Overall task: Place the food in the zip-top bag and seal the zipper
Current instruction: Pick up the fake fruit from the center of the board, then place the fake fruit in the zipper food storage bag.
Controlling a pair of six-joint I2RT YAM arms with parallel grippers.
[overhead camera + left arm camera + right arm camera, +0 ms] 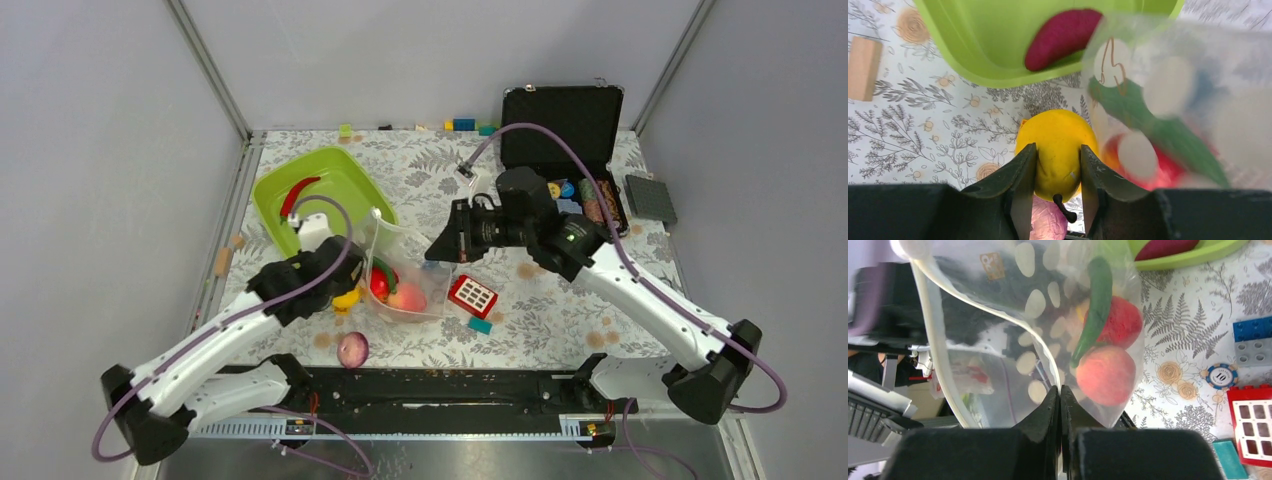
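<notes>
Currently clamping yellow plastic pear [1056, 131] in left gripper [1058, 152], pinching clear dotted zip-top bag [973, 305] in right gripper [1060, 390], perhaps risking smooth pear slipping.

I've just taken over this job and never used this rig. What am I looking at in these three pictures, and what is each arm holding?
Two robot arms stand at the near edge of a table. The wide picture looks down from above; the other two come from cameras on each wrist. The left gripper is closed on the yellow pear beside the green tub. The right gripper pinches the clear bag, holding it up; a peach is already inside. A purple onion lies on the table.
</notes>
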